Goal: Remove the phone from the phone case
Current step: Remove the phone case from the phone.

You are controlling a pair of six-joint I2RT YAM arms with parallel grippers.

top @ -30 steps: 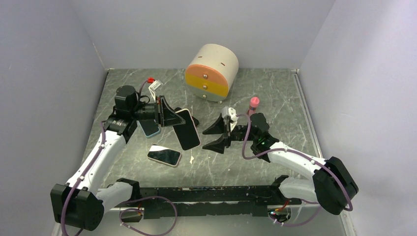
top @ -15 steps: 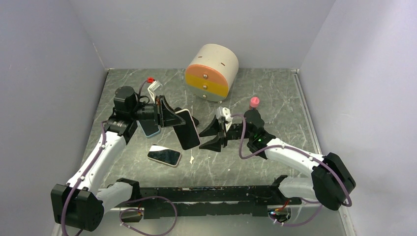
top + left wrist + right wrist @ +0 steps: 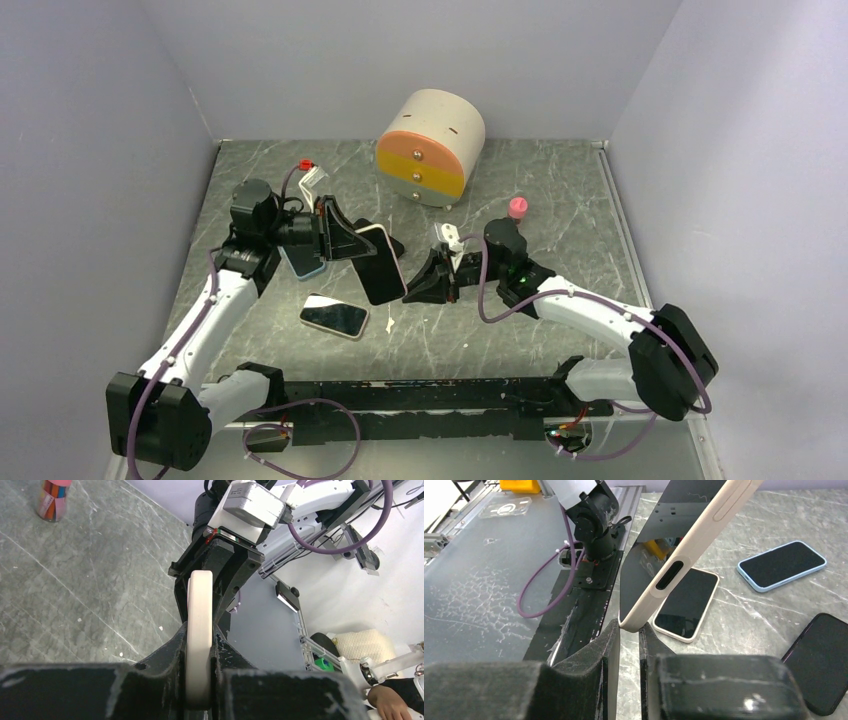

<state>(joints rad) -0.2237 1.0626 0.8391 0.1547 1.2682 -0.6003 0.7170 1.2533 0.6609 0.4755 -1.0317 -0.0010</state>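
**Ana:** Where is the phone?

**Ben:** The phone (image 3: 380,262) sits in its cream case (image 3: 684,555), up off the desk (image 3: 450,340). The left fingers (image 3: 160,660) pinch one end of it tight, with a finger on each flat side.

**Ana:** What is new?

**Ben:** The right fingers (image 3: 599,655). A moment ago they were spread wide by the other end. Now they have pulled in close together. A corner of the case sits right at their tips, and they look to nip it.

**Ana:** Is the phone out yet?

**Ben:** No, it is all inside the case. But I think both ends are held now, so the right fingers can try to peel the case off that corner.
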